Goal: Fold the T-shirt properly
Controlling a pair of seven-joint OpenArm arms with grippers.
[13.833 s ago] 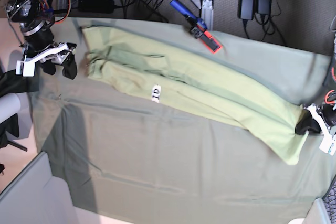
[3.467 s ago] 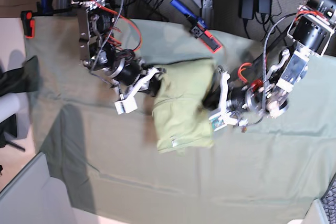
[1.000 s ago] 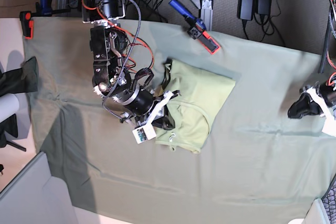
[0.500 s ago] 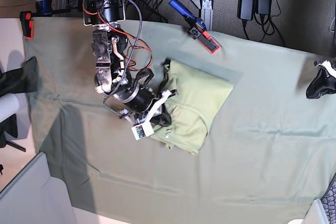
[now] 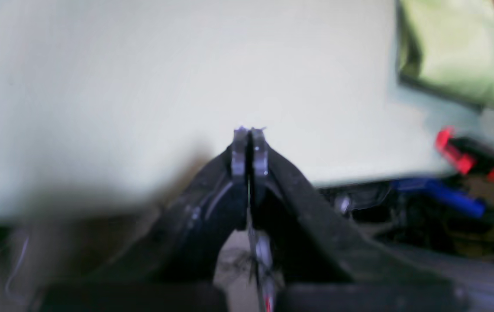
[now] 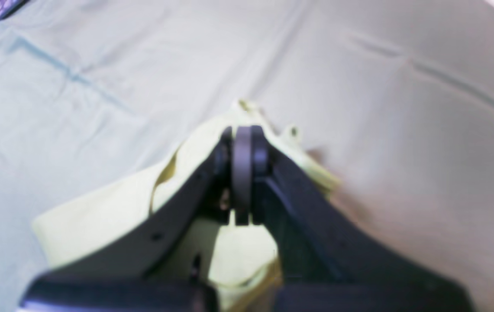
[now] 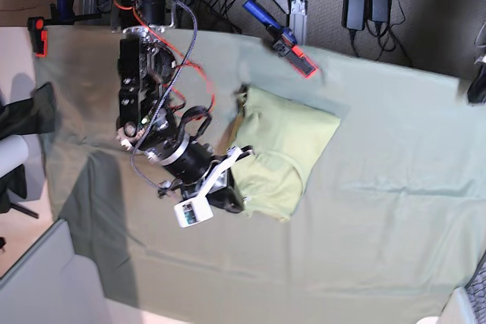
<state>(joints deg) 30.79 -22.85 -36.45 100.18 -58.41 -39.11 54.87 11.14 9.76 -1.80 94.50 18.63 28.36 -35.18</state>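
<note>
Two arms | T-shirt point(image 7: 282, 149) now a compact folded bundle on tabletop point(image 7: 380, 218) | right gripper point(image 7: 228, 196) clenched empty at its edge | left gripper point(image 5: 249, 149) clenched, has withdrawn | fold nearly finished

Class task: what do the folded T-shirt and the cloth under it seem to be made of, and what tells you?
T-shirt: soft thin knit, likely cotton, matte lime; it bends into limp rounded folds.
Table cloth: thin woven-looking fabric, matte grey-green; shallow creases run across it. The exact fibre cannot be told.
</note>
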